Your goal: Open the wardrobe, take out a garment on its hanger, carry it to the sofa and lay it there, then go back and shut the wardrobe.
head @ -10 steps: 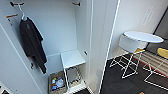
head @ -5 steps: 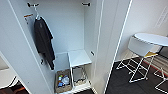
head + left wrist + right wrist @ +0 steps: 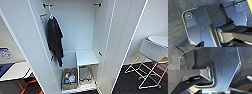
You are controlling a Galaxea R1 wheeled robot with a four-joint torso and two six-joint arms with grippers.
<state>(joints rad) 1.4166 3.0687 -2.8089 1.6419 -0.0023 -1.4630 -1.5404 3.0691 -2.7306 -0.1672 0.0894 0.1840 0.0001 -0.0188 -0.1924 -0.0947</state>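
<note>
We see the wardrobe [image 3: 82,30] filling the centre and left of the head view, both full-height white doors swung wide, one door [image 3: 22,47] running down the left of the frame and the other [image 3: 125,42] down the right of centre. Its white interior carries black pegs [image 3: 47,5] along the top of the frame. From the peg at upper left hangs a black T-shirt [image 3: 55,40] on a white hanger [image 3: 51,13], lying against the left inner wall. At lower centre a white shelf box [image 3: 86,57] stands inside the cabinet, with a woven basket [image 3: 68,78] of small items just beside it on the cabinet floor, and further small things, too blurred to name, beneath the shelf. At the right edge of the frame a white table on a wire frame [image 3: 152,52] stands on dark carpet [image 3: 130,82], well apart from the wardrobe. In the two wrist views we see the robot's own dark plate and arm links above grey carpet, which suggests both arms hang low, pointing down; both grippers' fingers are spread.
</note>
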